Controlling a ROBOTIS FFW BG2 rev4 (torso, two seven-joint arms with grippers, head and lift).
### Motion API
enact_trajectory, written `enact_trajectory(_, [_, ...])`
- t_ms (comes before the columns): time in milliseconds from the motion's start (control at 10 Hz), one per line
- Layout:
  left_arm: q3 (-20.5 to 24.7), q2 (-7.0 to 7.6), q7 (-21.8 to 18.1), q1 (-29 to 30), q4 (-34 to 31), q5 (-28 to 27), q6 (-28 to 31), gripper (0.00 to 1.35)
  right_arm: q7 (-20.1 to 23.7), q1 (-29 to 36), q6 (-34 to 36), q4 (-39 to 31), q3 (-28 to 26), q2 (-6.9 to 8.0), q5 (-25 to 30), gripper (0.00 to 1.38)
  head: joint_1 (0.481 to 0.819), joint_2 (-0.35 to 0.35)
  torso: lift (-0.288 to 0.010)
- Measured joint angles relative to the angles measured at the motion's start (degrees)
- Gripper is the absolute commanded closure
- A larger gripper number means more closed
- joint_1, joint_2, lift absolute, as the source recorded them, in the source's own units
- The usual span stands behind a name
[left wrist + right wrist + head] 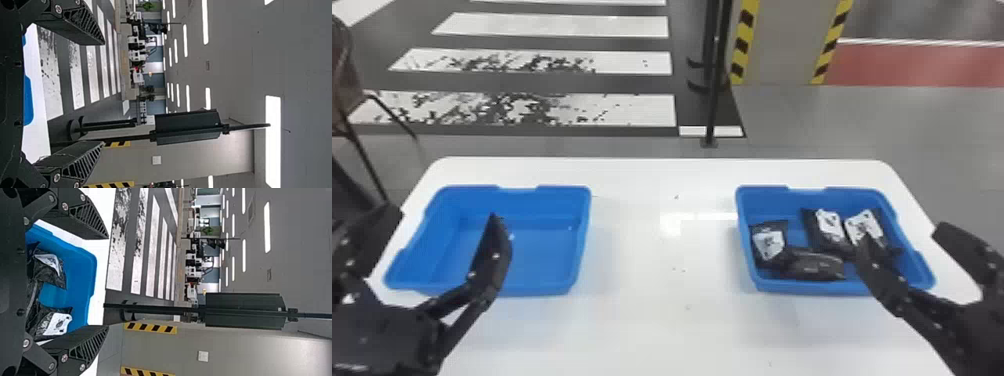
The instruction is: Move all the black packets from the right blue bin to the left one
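My left gripper [444,227] is open over the left blue bin [542,287], which holds no packets. Open as well, my right gripper [907,237] stands at the right part of the right blue bin [767,285]. Several black packets lie in that bin: one at its left [769,242], a dark one along the near side [814,266], and others farther back [829,227]. The left wrist view has the left gripper [103,94] with its fingers wide apart. In the right wrist view, the right gripper [108,282] holds nothing; a packet [56,323] lies in the bin beyond it.
Both bins stand on a white table [657,300], with a wide stretch of tabletop between them. Behind the table's far edge rises a black pole [714,90]. A chair [349,90] stands on the floor at the far left.
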Motion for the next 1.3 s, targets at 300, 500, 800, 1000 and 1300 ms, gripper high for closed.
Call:
enact_trajectory(300, [0.1,0.0,0.0,0.0,0.0,0.0,-0.2,0.14,-0.1,-0.1,0.0,0.0,0.0,0.01,0.1,0.23,0.695,-0.028,-0.14])
enact_trajectory(500, [0.1,0.0,0.0,-0.1,0.0,0.0,-0.3,0.14,-0.1,-0.1,0.0,0.0,0.1,0.06,0.1,0.23,0.695,-0.029,-0.14])
enact_trajectory(800, [0.0,0.0,0.0,-0.2,0.0,0.0,-0.3,0.14,-0.5,-0.3,0.4,0.0,0.0,0.09,0.0,0.23,0.695,-0.032,-0.14])
enact_trajectory(1000, [-0.1,0.0,0.0,-0.3,0.0,0.0,-0.3,0.14,-0.7,-2.0,1.2,0.9,-0.5,0.07,-0.3,0.22,0.695,-0.042,-0.14])
enact_trajectory(1300, [-0.5,0.03,0.0,-0.5,0.1,0.0,-0.1,0.14,-0.5,-9.2,13.7,3.9,-1.5,-1.41,-1.3,0.22,0.695,-0.065,-0.14])
